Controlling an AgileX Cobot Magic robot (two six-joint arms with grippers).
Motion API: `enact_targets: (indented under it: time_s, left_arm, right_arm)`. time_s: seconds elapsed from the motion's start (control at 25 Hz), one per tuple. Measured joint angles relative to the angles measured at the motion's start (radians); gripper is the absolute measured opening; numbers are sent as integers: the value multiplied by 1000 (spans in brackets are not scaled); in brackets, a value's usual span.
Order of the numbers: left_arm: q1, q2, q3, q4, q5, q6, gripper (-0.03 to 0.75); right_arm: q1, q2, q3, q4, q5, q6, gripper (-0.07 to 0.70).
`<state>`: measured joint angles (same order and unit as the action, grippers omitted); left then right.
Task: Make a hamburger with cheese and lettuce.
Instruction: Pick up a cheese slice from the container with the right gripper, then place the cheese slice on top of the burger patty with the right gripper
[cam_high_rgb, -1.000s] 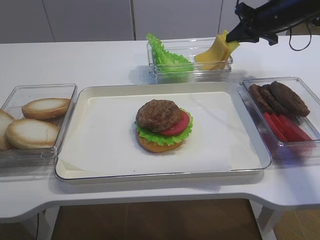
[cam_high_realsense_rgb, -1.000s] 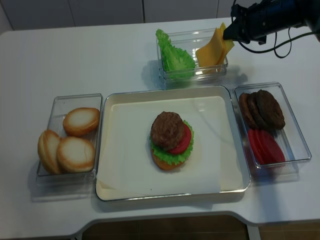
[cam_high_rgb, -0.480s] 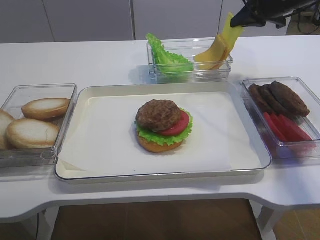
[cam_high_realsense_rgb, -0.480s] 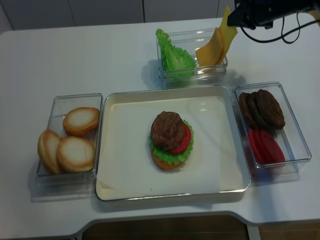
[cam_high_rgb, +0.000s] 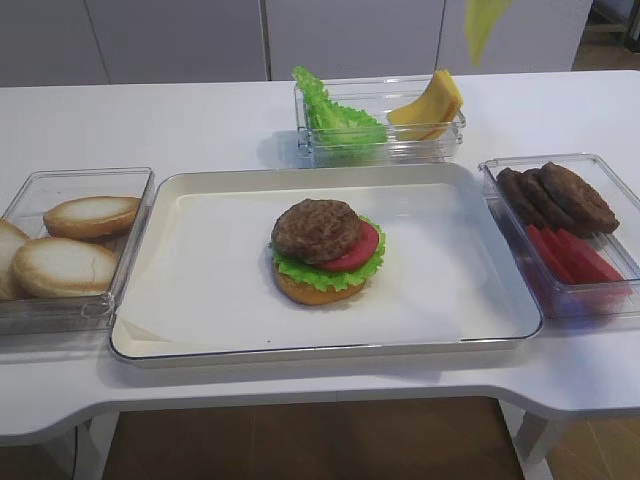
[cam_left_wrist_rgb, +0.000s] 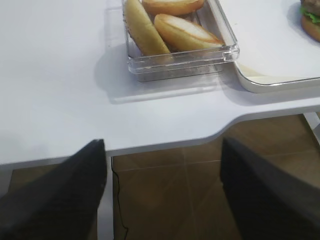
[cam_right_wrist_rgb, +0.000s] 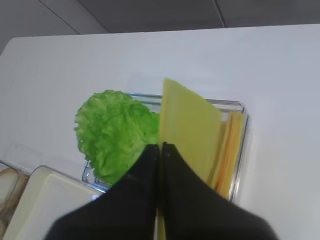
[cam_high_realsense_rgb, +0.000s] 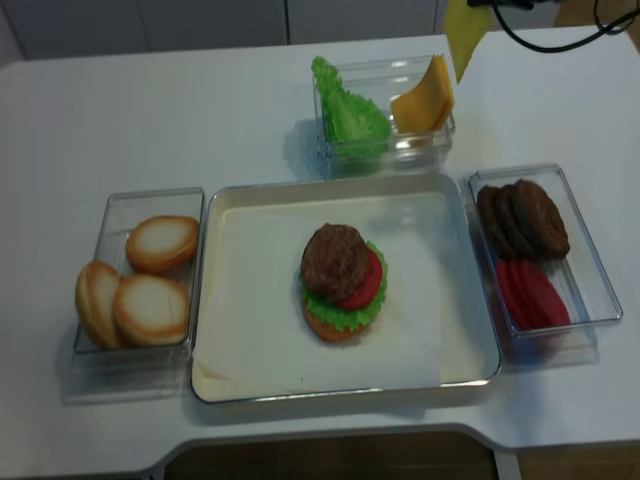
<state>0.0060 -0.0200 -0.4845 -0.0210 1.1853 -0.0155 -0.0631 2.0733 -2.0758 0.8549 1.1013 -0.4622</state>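
The hamburger (cam_high_rgb: 325, 250) sits mid-tray (cam_high_rgb: 300, 350): bun base, frilly green leaf, tomato slice, patty on top; it also shows in the realsense view (cam_high_realsense_rgb: 342, 280). A single yellow cheese slice (cam_high_rgb: 483, 25) hangs high above the back box, also seen in the realsense view (cam_high_realsense_rgb: 463, 35). In the right wrist view my right gripper (cam_right_wrist_rgb: 160, 146) is shut on this cheese slice (cam_right_wrist_rgb: 190, 125), above the loose lettuce (cam_right_wrist_rgb: 112, 132). The right gripper itself is above the top edge of both exterior views. My left gripper (cam_left_wrist_rgb: 162, 150) is open and empty over the table's front left edge.
A clear box at the back holds lettuce (cam_high_rgb: 335, 120) and a fanned pile of cheese slices (cam_high_rgb: 430, 105). A box of bun halves (cam_high_rgb: 70, 245) stands left of the tray. A box of patties and tomato slices (cam_high_rgb: 565, 230) stands on the right.
My right gripper has risen from the back box with one cheese slice, leaving the top of the exterior views. The slice now hangs clear of the pile.
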Motion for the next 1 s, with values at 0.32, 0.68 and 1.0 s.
enact_targets:
  time_s: [0.32,0.68,1.0]
  left_arm:
    - [0,0,0,0,0,0,528]
    - [0,0,0,0,0,0,528]
    - [0,0,0,0,0,0,528]
  right_arm:
    - [0,-146,4,-147,84,81,-1]
    - [0,-412,326,-163,82,93,-1]
    - [2,-607,612,-89,80,49,-1]
